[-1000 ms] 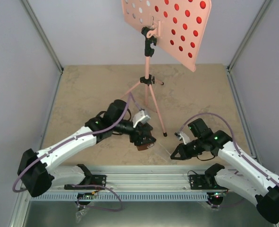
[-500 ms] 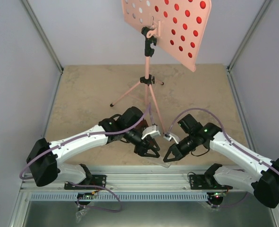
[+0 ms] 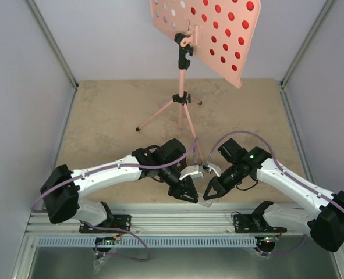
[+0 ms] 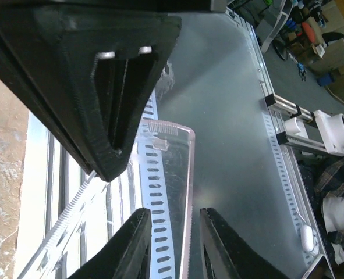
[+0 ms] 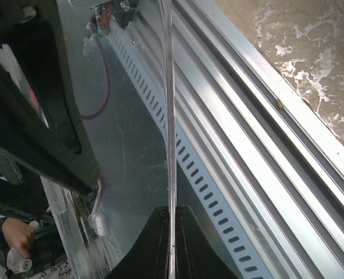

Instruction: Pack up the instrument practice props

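The right gripper (image 5: 170, 214) is clamped on the thin edge of a clear plastic panel (image 4: 173, 168), low in the middle of the overhead view. The left gripper (image 4: 173, 216) sits astride the same panel with its jaws part open. Gaps show on either side, though glare makes contact hard to rule out. If the left jaws close off-square, the panel could twist or skid out of the right's narrow hold. The two wrists are nearly touching and could also collide.

Just above them in the overhead view ends the near leg (image 3: 196, 145) of the pink music stand (image 3: 182, 87), which stands upright at upper centre. A nudge there could tip it, since it looks top-heavy. Just below the grippers lies the metal rail (image 3: 183, 222) at the table edge. Room to move lies over the tabletop (image 3: 102, 110) toward upper left and right.
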You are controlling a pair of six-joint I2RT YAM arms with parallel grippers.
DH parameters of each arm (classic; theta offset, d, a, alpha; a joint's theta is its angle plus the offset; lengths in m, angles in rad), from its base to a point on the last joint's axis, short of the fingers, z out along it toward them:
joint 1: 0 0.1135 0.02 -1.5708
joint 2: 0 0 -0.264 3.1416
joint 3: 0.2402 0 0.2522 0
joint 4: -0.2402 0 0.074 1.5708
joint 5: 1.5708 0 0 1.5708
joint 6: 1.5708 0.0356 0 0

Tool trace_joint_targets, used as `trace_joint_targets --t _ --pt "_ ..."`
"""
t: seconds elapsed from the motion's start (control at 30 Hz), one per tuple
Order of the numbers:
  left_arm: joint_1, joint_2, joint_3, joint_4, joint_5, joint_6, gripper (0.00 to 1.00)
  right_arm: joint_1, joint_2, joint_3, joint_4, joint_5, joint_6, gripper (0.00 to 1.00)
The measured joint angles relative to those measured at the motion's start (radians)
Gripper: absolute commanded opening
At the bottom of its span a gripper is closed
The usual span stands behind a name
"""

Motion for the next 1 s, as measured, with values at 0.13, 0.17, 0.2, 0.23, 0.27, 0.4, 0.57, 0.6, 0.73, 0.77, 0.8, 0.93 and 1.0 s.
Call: trace_joint_targets --t 0.13,0.17,0.2,0.23,0.27,0.4,0.57,0.6,0.73,0.77,0.8,0.93,1.0 --pt "-0.008 0.004 0.003 -0.008 -0.002 0.007 0.21 0.001 0.016 0.011 -0.023 0.030 -0.016 0.01" --pt "-0.008 0.004 0.003 -0.009 -0.003 0.007 0.20 0.001 0.020 0.013 -0.027 0.038 -0.020 0.00" --pt "-0.009 0.005 0.003 -0.009 -0.002 0.008 0.19 0.001 0.024 0.014 -0.031 0.045 -0.024 0.00" --pt "-0.010 0.005 0.003 -0.010 -0.003 0.010 0.18 0.002 0.028 0.014 -0.035 0.049 -0.026 0.00" --pt "-0.011 0.006 0.003 -0.010 -0.004 0.011 0.17 0.003 0.032 0.014 -0.037 0.051 -0.028 0.00" --pt "-0.021 0.021 0.003 -0.011 -0.008 0.014 0.18 0.006 0.042 0.018 -0.048 0.062 -0.039 0.00" --pt "-0.031 0.031 0.006 -0.013 -0.014 0.014 0.17 0.011 0.050 0.021 -0.060 0.074 -0.043 0.00" --pt "-0.031 0.032 0.007 -0.013 -0.016 0.014 0.17 0.011 0.051 0.023 -0.060 0.075 -0.043 0.00" --pt "-0.037 0.035 0.011 -0.014 -0.027 0.013 0.22 0.015 0.055 0.024 -0.060 0.079 -0.047 0.00" --pt "-0.038 0.035 0.012 -0.014 -0.029 0.013 0.22 0.015 0.056 0.025 -0.060 0.079 -0.047 0.00" --pt "-0.039 0.036 0.012 -0.015 -0.030 0.014 0.22 0.016 0.058 0.025 -0.060 0.080 -0.047 0.00" --pt "-0.043 0.040 0.013 -0.018 -0.037 0.014 0.23 0.017 0.060 0.025 -0.060 0.082 -0.047 0.00" --pt "-0.044 0.042 0.013 -0.019 -0.040 0.013 0.28 0.017 0.060 0.025 -0.060 0.082 -0.047 0.00"
